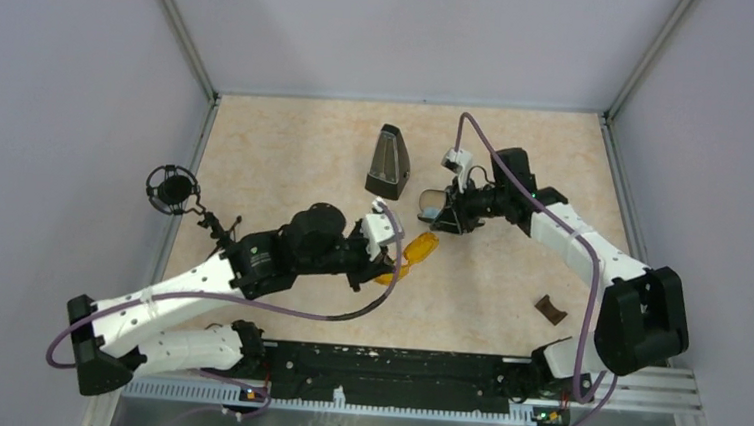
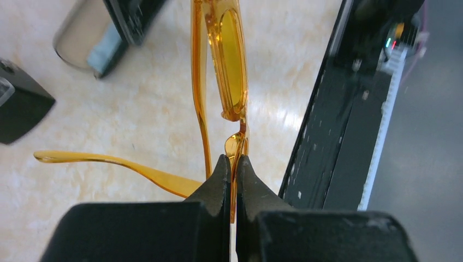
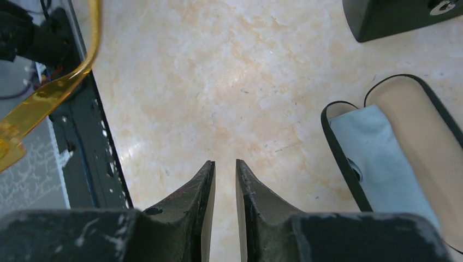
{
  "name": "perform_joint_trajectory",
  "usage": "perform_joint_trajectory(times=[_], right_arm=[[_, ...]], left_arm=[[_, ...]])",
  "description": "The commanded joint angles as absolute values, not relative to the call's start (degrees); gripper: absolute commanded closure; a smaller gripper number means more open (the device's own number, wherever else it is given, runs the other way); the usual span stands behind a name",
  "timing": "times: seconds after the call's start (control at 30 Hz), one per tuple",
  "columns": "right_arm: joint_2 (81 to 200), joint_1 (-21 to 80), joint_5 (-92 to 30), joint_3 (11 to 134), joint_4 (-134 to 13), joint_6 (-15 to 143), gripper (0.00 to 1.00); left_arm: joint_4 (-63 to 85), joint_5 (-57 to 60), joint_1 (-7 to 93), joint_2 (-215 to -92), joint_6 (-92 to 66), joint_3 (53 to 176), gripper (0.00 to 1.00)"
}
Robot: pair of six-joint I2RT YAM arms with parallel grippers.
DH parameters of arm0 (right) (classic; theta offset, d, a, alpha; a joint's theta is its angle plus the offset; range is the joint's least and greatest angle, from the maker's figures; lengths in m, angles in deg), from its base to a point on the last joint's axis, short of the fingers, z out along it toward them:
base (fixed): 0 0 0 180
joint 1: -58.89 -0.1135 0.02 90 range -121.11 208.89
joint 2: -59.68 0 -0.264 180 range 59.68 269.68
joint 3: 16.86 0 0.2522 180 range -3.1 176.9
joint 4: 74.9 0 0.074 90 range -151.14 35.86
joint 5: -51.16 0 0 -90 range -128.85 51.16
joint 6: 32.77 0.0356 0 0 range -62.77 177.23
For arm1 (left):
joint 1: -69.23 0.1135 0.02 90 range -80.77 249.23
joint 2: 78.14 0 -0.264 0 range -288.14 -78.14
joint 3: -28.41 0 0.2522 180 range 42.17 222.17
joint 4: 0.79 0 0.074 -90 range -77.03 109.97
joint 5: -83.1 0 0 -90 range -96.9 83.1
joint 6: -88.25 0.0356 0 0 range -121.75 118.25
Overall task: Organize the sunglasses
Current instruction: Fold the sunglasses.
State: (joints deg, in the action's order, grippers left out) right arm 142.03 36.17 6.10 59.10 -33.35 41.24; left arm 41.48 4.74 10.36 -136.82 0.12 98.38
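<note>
The left gripper (image 2: 232,161) had its fingers pinched tight on the thin frame of the sunglasses (image 2: 232,60), just past one lens. They were held edge-on and apparently clear of the surface (image 2: 136,109). That put the sunglasses near the middle of the scene, just to the near left of the open glasses case (image 3: 415,125). One orange arm lay folded along the lenses, while the other stuck out sideways. The right gripper (image 3: 225,166) hovered beside the case with its fingers almost together, only a narrow gap between them and nothing in it. The grip looked the weakest point: with so little frame between the fingers, the sunglasses could pivot or slide out on any quick turn. The splayed arm would probably catch on the case rim and tip the pair out, or drag the case along. A blue cloth (image 3: 377,164) already filled one half of the case, so the sunglasses might end up perched on it. The two arms were also close, so reaching for the case together risked a knock.
</note>
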Motion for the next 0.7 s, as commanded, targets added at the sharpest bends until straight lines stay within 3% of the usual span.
perform_joint_trajectory(times=[0.0, 0.2, 0.37, 0.53, 0.67], right_arm=[[138.8, 35.9, 7.3, 51.7, -59.5, 60.3, 0.79], [142.8, 35.9, 18.4, 48.5, -74.8, 75.4, 0.79], [148.0, 35.7, 26.6, 45.3, -106.7, 103.1, 0.75], [155.3, 34.3, 32.3, 44.9, -143.2, 133.2, 0.72], [156.2, 33.7, 34.0, 45.5, -157.6, 144.0, 0.71]], left_arm=[[19.1, 1.8, 10.3, -128.1, -8.2, 92.6, 1.0], [-2.1, -3.0, 10.3, -123.4, -20.1, 84.1, 1.0], [-16.3, -3.8, 10.3, -121.7, -24.5, 77.4, 1.0], [-19.5, -5.3, 10.3, -121.9, -25.1, 75.6, 1.0], [-19.0, -6.2, 10.4, -122.2, -24.7, 75.1, 1.0]])
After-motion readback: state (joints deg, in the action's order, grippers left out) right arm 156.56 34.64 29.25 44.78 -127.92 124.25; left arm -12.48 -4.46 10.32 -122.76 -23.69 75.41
